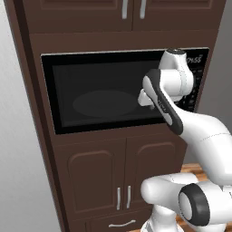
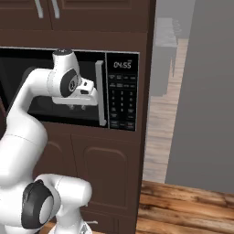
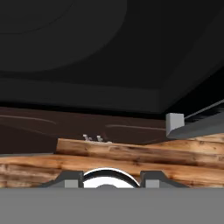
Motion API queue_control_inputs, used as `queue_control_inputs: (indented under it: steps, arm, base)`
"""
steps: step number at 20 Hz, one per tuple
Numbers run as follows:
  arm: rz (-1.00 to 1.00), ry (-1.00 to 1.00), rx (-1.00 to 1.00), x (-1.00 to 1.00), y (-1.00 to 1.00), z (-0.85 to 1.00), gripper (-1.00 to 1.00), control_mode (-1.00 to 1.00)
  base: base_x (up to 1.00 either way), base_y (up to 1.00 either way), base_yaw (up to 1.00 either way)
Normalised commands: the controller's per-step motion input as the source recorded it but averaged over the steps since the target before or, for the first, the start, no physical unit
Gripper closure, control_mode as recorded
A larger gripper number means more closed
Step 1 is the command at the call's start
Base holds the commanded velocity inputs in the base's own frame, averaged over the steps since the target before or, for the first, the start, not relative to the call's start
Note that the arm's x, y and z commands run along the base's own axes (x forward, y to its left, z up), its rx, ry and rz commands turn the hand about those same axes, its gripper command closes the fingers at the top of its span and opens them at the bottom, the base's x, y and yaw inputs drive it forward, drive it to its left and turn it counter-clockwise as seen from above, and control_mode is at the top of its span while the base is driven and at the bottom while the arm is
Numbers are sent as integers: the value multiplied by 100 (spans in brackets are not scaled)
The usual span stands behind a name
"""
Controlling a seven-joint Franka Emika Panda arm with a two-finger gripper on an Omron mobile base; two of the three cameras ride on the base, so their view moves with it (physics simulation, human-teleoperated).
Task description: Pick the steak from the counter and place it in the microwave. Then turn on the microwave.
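**Claw at the microwave front.** The white arm's two-finger claw hangs with its short dark fingertips pointing down, close in front of the wide built-in black microwave. In the hand view the two tips stand apart with a gap between them, and nothing lies in that gap: the claw is open and carries nothing.

The microwave's dark glass window lies directly behind the claw and stretches away to its left. A faint round shape shows within the window. Whether the door is fully closed cannot be told.

Just to the right of the claw, nearly touching the hand, runs the microwave's upright grey bar handle. In the hand view the handle's lower end appears as a small grey block to the right of the tips. Further right, beyond the handle, sit the dark button keypad and, above it, the lit digital display.

Below the claw are the dark brown panelled cabinet doors with slim metal pulls. Far beneath them is the plank floor of warm brown wood. Above the claw, over the microwave, are further dark brown cupboard doors.
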Motion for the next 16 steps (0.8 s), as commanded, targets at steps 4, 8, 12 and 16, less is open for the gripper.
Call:
queue_control_inputs:
  steps: [4, 8, 12, 16]
  arm:
    - [0, -10, 0, -7, 0, 0, -100, -100]
    - [0, -25, 0, -19, -8, 4, -100, -100]
    - [0, -30, 0, -21, -18, 6, -100, -100]
    - [0, -30, 2, -14, -29, 7, -100, -100]
  base:
    - [0, 0, 0]
    - [0, 0, 0]
    - [0, 0, 0]
    - [0, 0, 0]
